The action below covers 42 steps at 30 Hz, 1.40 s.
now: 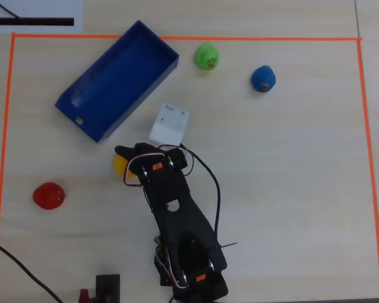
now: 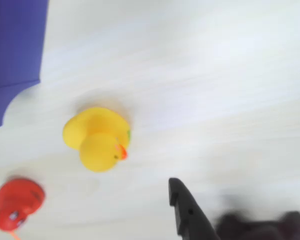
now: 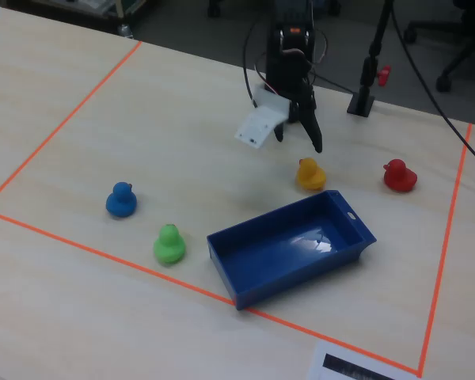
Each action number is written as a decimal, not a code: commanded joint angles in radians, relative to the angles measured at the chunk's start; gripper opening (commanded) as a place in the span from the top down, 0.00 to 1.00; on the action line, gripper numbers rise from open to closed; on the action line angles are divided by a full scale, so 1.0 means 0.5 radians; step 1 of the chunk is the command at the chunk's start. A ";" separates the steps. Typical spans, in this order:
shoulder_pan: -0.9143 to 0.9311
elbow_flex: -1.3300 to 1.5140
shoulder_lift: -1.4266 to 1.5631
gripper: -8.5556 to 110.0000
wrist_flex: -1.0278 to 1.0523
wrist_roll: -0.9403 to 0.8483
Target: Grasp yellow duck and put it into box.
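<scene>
Yellow duck [image 2: 99, 138]: sat upright on the worktop [image 1: 290, 164], free of the hand, its orange beak turned toward the visible finger in the wrist view.
Hand [image 3: 301, 127]: empty and held above the worktop; only one dark finger [image 2: 187, 210] showed in the wrist view, so I could not tell how wide the jaws stood.
Duck from hand: ahead of and to the left of that finger in the wrist view, near but not touching; in the fixed view it lay just below and past the fingertip.
Long axis: body ran tail-to-head roughly crosswise in the wrist view, a short rounded shape, so any closing direction would probably have served.
Box [image 1: 117, 79]: empty, just beyond the duck from the hand, near it but apart.
Red duck [image 1: 49, 196]: off to the hand's side, well apart from the yellow one.
Coming move, as judged: shift toward the duck, then descend to straddle it.
</scene>
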 commanded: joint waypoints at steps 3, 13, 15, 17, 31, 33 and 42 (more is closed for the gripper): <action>-0.092 0.169 -0.080 0.54 -0.285 0.114; -0.104 0.617 -0.175 0.56 -0.838 0.242; -0.120 0.650 -0.178 0.59 -0.890 0.270; -0.150 0.678 -0.178 0.68 -0.933 0.325; 0.175 -0.555 -0.153 0.93 -0.147 0.515; 0.160 -0.948 -0.209 0.93 -0.031 0.568; -0.150 -1.325 -0.666 0.93 -0.411 0.641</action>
